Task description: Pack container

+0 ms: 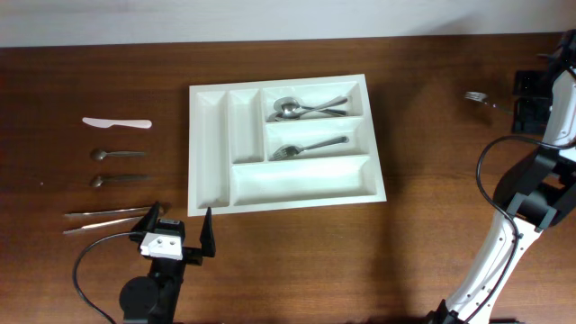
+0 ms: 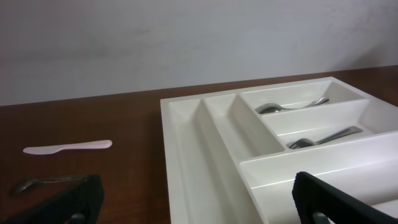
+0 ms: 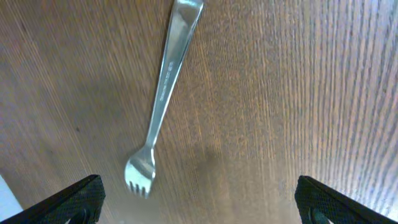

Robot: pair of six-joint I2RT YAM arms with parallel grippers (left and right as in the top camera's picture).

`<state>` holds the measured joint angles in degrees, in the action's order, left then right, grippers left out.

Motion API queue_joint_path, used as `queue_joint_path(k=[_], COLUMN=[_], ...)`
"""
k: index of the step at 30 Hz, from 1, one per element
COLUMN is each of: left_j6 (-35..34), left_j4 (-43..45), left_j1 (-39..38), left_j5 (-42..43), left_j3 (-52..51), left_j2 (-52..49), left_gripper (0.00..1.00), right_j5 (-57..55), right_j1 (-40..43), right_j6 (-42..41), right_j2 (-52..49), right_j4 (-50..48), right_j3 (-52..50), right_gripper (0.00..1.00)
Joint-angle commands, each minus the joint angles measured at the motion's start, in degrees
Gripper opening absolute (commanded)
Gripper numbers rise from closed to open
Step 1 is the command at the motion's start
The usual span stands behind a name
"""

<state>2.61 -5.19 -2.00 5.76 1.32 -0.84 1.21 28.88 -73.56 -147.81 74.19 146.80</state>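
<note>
At centre, container (image 1: 301,181) lengthwise left-right

- Left arm (image 1: 148,292): rises at the front edge of the table (image 1: 432,225), toward its left corner, and reaches a short way toward the far edge.
- Left gripper (image 1: 180,227): hovers well above the table, points toward the far edge, spreads its black fingers (image 1: 209,232) wide apart, grips nothing.
- Right arm (image 1: 499,247): climbs from the front right corner along the right edge, bends at a black elbow, runs on toward the far right corner.
- Right gripper (image 1: 526,97): faces down at the table near the far right corner, stands fully spread, grips nothing.
</note>
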Motion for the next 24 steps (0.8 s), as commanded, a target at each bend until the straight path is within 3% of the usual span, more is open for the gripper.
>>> queue_joint_path(k=[1,24], left_j6=[0.48,0.48], left_j4=[-0.2,-0.2], left_j1=[0.31,0.31], left_j5=[-0.2,-0.22], left_j3=[-0.22,-0.22], left_j2=[0.48,0.48], left_gripper=[0.99,0.99], right_j5=[-2.1,2.43], right_j1=[0.09,0.02], right_j6=[-4.22,-9.27], right_j2=[-0.55,-0.83], right_j4=[-0.92,-10.29], right_j3=[1.18,1.16], right_gripper=[0.99,0.99])
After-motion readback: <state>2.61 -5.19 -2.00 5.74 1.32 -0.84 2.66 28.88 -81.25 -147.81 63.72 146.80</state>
